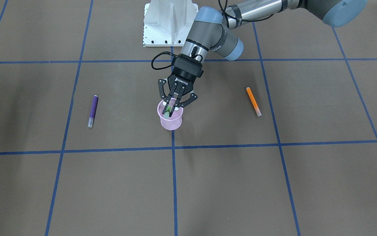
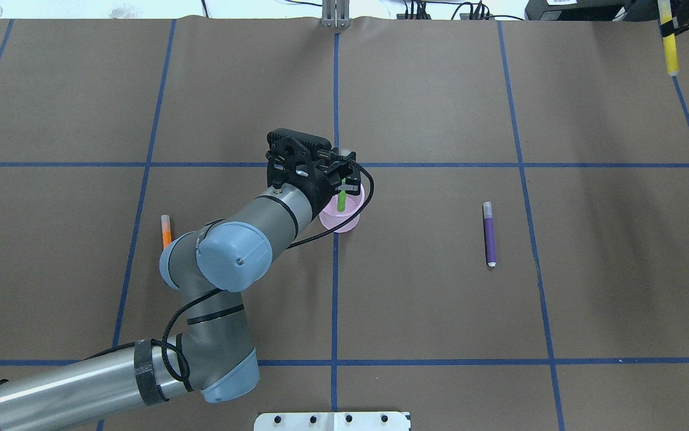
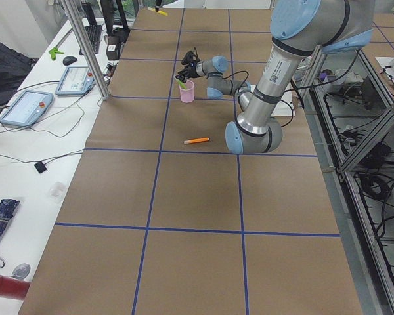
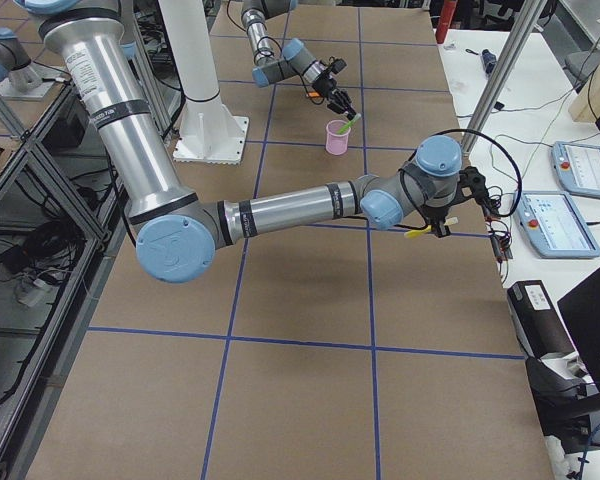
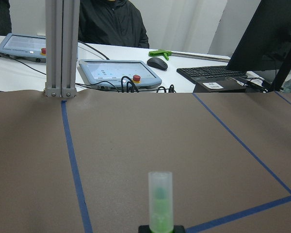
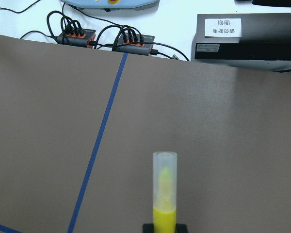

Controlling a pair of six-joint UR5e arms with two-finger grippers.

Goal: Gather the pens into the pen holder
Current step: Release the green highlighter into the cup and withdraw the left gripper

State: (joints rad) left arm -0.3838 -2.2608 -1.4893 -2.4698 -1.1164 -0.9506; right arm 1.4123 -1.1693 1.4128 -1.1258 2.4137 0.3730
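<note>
The pink mesh pen holder (image 1: pixel 171 122) stands at the table's middle, also in the overhead view (image 2: pixel 344 220). My left gripper (image 1: pixel 172 106) is right above its rim, opening around the green pen (image 1: pixel 167 111), which tilts with its lower end in the cup's mouth. In the left wrist view the pen's cap (image 5: pixel 160 201) sticks out of the jaws. The purple pen (image 1: pixel 93 110) and the orange pen (image 1: pixel 253 101) lie flat on the table, either side of the cup. My right gripper (image 2: pixel 668 25) is at the far right corner, shut on a yellow pen (image 6: pixel 164 194).
The white robot base plate (image 1: pixel 170 23) is behind the cup. An aluminium post (image 5: pixel 61 48) stands at the table's far edge. Touch panels, a keyboard and cables (image 6: pixel 126 39) lie beyond that edge. Blue tape lines (image 1: pixel 173 183) cross the brown table.
</note>
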